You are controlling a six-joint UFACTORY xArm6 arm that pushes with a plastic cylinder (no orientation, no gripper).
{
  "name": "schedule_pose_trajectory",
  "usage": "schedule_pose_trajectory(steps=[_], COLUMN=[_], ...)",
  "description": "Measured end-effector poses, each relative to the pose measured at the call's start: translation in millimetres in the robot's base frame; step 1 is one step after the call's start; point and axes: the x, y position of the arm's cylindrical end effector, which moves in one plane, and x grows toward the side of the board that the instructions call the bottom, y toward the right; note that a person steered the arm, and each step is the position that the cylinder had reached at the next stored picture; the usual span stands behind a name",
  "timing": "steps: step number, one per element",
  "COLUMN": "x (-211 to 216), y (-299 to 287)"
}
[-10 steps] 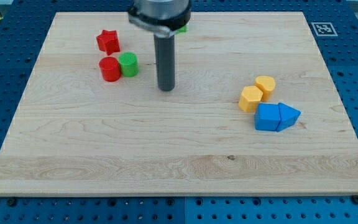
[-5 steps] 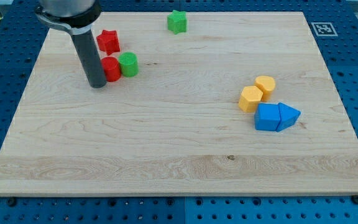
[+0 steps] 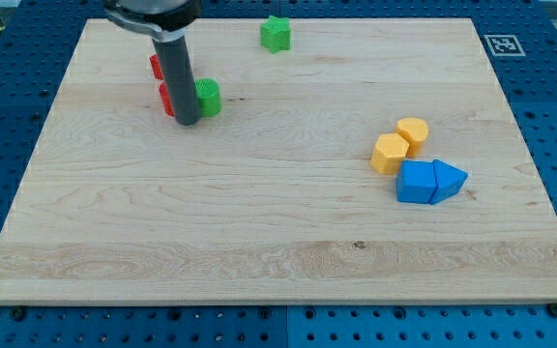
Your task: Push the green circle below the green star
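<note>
The green circle (image 3: 208,98) sits at the board's upper left. The green star (image 3: 276,33) lies near the view's top edge, to the right of and above the circle. My tip (image 3: 186,122) stands just to the left of and slightly below the green circle, touching or nearly touching it. The rod hides most of the red circle (image 3: 165,100) and the red star (image 3: 155,67), which show only as slivers on its left.
At the view's right, two yellow blocks (image 3: 391,153) (image 3: 413,131) sit side by side, with a blue cube (image 3: 415,182) and a blue triangle (image 3: 450,178) just below them. A marker tag (image 3: 501,43) is at the board's top right corner.
My tip swung from the board's middle to the left of the red circle, then back right to stand beside the green circle. The blocks have hardly shifted.
</note>
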Motion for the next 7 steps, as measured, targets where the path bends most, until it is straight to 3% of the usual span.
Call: schedule_pose_trajectory(steps=[2,4,7], x=[-5,-39,-62], y=[9,16,94])
